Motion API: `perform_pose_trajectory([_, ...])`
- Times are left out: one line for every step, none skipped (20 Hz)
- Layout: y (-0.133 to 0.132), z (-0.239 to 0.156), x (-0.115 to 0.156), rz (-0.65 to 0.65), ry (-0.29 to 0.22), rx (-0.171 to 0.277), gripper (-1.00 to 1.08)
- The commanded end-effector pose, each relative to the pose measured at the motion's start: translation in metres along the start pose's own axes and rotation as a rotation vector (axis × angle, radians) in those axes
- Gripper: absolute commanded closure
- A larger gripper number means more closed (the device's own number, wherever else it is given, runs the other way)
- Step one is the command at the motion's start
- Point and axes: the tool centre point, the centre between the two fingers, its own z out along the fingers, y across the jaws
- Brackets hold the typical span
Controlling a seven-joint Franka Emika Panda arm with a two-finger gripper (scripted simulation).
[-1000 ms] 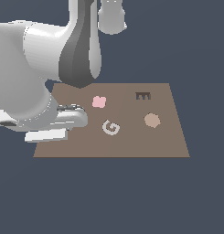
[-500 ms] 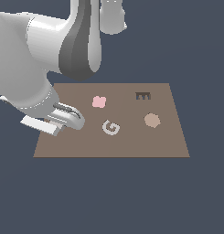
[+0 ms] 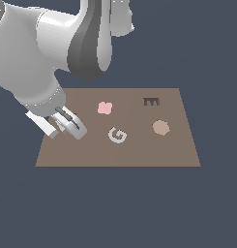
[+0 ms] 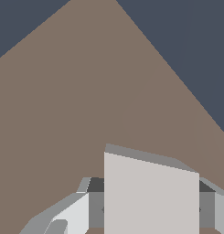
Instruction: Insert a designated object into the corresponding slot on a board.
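Light-grey tile (image 4: 151, 196) clamped between gripper (image 4: 150, 208) fingers (image 4: 67, 215), flat, matte, square-cut, standing on edge with broad face to wrist camera; no clear long axis. Held over brown board (image 3: 139, 150) near exterior view's left end. Elsewhere on board: grey G (image 3: 117, 135), pink flower (image 3: 105, 107), tan octagon (image 3: 160, 127), dark E (image 3: 151, 101).

Light-grey square tile (image 4: 151, 194) upright, brown board (image 3: 139, 150) flat

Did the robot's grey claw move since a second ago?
Yes. The gripper tilted and turned roughly in place, near the exterior view's left end of the large brown board.
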Motion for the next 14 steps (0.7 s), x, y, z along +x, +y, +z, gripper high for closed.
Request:
perform_pose_trajectory([0.001, 0.000, -0.004, 0.067, 0.000, 0.000, 1.08])
perform_pose_trajectory([0.001, 0.000, -0.005, 0.089, 0.000, 0.000, 1.08])
perform_pose_trajectory([0.001, -0.001, -0.007, 0.110, 0.000, 0.000, 1.08])
perform_pose_trajectory([0.001, -0.001, -0.008, 0.130, 0.000, 0.000, 1.08])
perform_pose_trajectory([0.001, -0.001, -0.009, 0.147, 0.000, 0.000, 1.08])
perform_pose_trajectory([0.001, -0.001, -0.010, 0.164, 0.000, 0.000, 1.08])
perform_pose_trajectory([0.001, -0.001, -0.011, 0.179, 0.000, 0.000, 1.08])
perform_pose_trajectory([0.001, -0.001, -0.012, 0.192, 0.000, 0.000, 1.08])
perform_pose_trajectory([0.001, -0.001, -0.013, 0.205, 0.000, 0.000, 1.08])
perform_pose_trajectory([0.001, -0.001, -0.013, 0.215, 0.000, 0.000, 1.08])
perform_pose_trajectory([0.001, -0.001, -0.014, 0.225, 0.000, 0.000, 1.08])
perform_pose_trajectory([0.001, -0.001, -0.014, 0.232, 0.000, 0.000, 1.08])
perform_pose_trajectory([0.001, -0.001, -0.015, 0.239, 0.000, 0.000, 1.08])
perform_pose_trajectory([0.001, -0.001, -0.015, 0.243, 0.000, 0.000, 1.08])
